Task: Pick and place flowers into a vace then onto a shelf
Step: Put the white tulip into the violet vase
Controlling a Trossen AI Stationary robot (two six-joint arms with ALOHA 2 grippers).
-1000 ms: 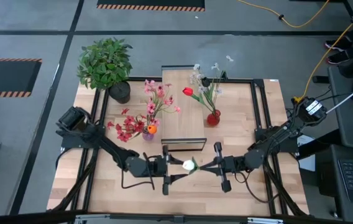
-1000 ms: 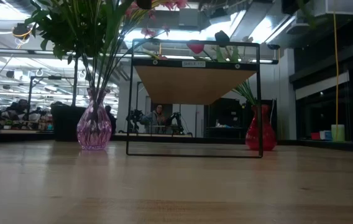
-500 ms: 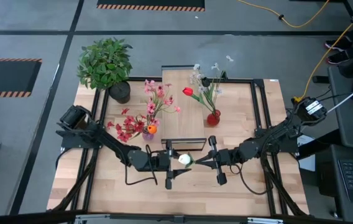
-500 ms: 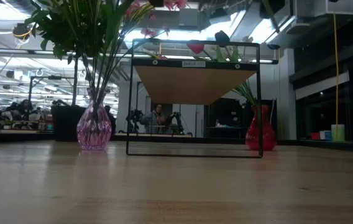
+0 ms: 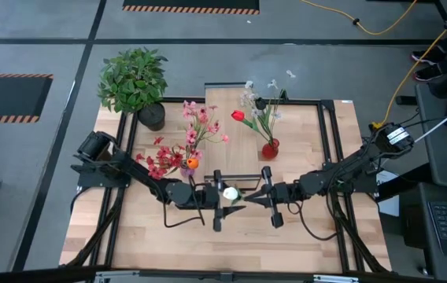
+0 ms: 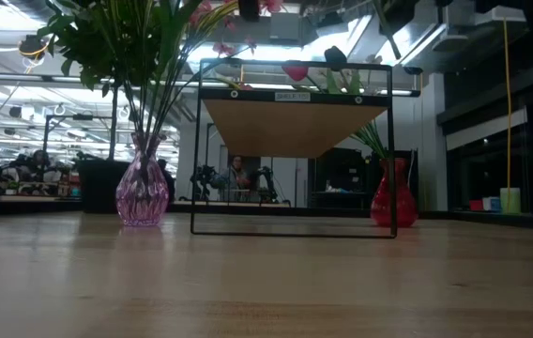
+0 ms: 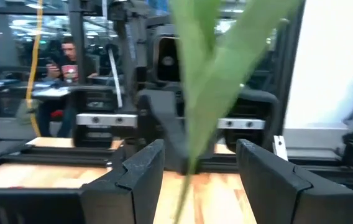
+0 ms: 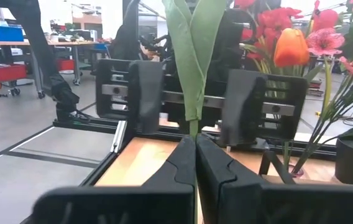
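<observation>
At the back left corner of the table [image 5: 129, 236], a bushy potted plant [image 5: 133, 82] is seen. Next to it, near the left side, a pink vase [image 6: 142, 192] full of pink and red flowers [image 5: 196, 126] is standing, with an orange bloom [image 5: 193, 163] low by its neck. Just in front of that vase, the left gripper [image 5: 217, 198] is held above the middle of the table, and its fingers [image 7: 140, 168] are about half open with nothing squeezed between them. Between the two grippers, a white flower [image 5: 230, 193] with a green stalk [image 8: 191, 43] is held up in the air. The stalk is pinched tight by the right gripper [image 5: 249, 200], whose fingers [image 8: 183, 163] are pressed shut on it. Behind the grippers the shelf [image 5: 231, 179] is standing, and past it, toward the back right, a red vase [image 5: 270, 148] with a red tulip [image 5: 238, 115] and pale stems is seen. From here, the flower could be dropped if it is let go before the half-open fingers are closed on it. The stalk looks thin and bendy, so it could be missed or bent. The pink vase is close by and could be bumped and tipped.
</observation>
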